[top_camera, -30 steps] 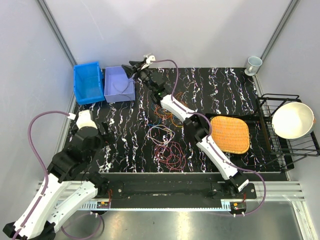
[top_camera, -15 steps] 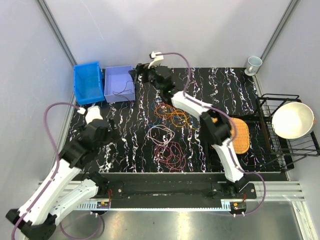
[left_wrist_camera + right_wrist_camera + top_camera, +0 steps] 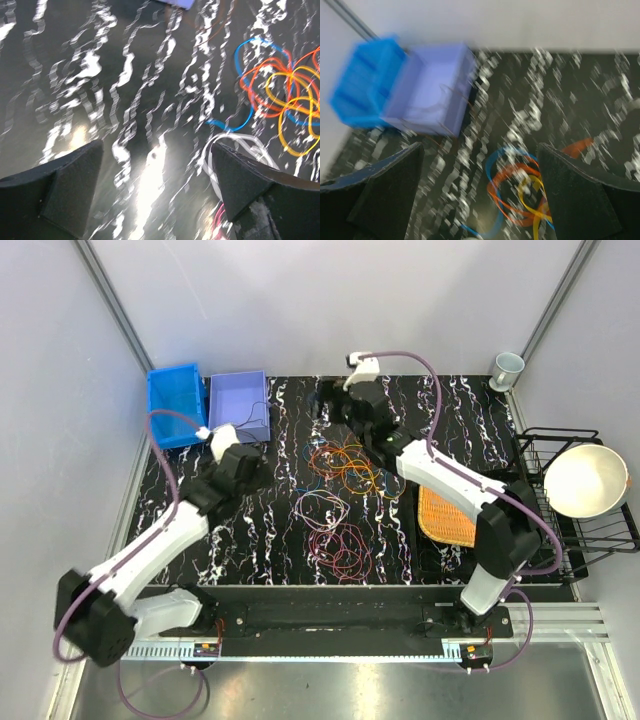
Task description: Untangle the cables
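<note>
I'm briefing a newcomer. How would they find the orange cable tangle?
On the black marbled table, three cable bunches lie mid-table. The orange tangle is the one farthest back, beyond the pale loop and the red bunch; only it mixes orange, yellow and blue.

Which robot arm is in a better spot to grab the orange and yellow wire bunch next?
Probably the right. The right gripper is open, with the orange and yellow bunch seen between its fingers; the left gripper, also open, frames bare table, with the bunch off to one side.
</note>
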You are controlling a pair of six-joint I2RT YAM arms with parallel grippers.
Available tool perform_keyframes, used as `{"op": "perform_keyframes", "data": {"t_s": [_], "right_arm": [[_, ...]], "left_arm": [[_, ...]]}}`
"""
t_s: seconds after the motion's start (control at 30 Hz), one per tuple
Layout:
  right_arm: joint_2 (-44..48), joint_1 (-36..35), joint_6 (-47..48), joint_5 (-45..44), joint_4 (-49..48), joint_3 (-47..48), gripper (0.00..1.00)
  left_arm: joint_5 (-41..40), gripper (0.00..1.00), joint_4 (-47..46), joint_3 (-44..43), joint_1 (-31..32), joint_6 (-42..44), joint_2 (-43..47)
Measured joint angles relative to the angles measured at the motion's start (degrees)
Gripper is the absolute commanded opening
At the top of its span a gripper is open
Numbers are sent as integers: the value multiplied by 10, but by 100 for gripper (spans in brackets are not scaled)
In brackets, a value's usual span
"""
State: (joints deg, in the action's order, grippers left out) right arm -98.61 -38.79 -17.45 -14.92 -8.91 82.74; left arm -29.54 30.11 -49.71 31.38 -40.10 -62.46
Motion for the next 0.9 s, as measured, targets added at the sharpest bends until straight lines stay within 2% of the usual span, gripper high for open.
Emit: {"op": "perform_keyframes", "data": {"t_s": [0.17,0.4,0.63,0.9], "right_arm": [[11,29,-29,-6,118,-50,100],[34,79,-71,26,200,-128,100],[63,76,-88,68,210,-142,100],[66,76,-94,86,210,-142,100]], "left_arm": [[15,93,-65,-75,-2,26,-161],[19,92,-103,-238,-3,110,-361],[19,88,-103,-342,-22,166,-470],[23,79,-94,-388,-44,189,-541]]}}
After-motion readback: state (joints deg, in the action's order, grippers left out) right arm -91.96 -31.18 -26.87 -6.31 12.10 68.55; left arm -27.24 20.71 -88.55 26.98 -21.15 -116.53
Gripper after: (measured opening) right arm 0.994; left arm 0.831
